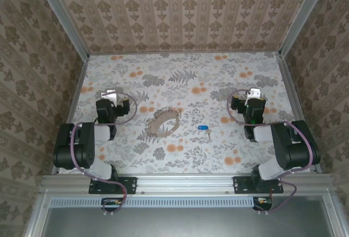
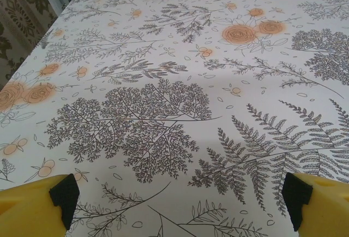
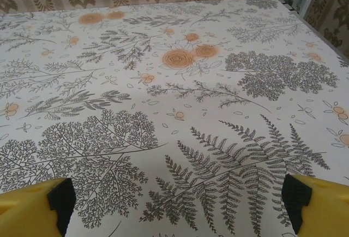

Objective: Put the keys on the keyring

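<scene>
A broad brown band with a ruffled edge lies flat near the table's middle. To its right, apart from it, rest the keyring with its tiny blue fob and, beside it, the small silvery key. My left gripper [image 1: 110,96] hovers left of the band and my right gripper [image 1: 254,95] right of the key, both well away from them. In the left wrist view the yellow fingers [image 2: 32,207] stand wide apart over bare cloth, as do the right wrist view's fingers [image 3: 322,204]. Both grippers, left [image 2: 180,196] and right [image 3: 180,199], are open with nothing between them.
A floral-patterned cloth [image 1: 185,84] covers the table. Wallpapered walls [image 1: 180,7] with aluminium posts [image 1: 60,13] close in the back and both sides. Purple cables [image 1: 73,144] loop off each arm. The arm bases sit on a rail [image 1: 185,182] at the near edge.
</scene>
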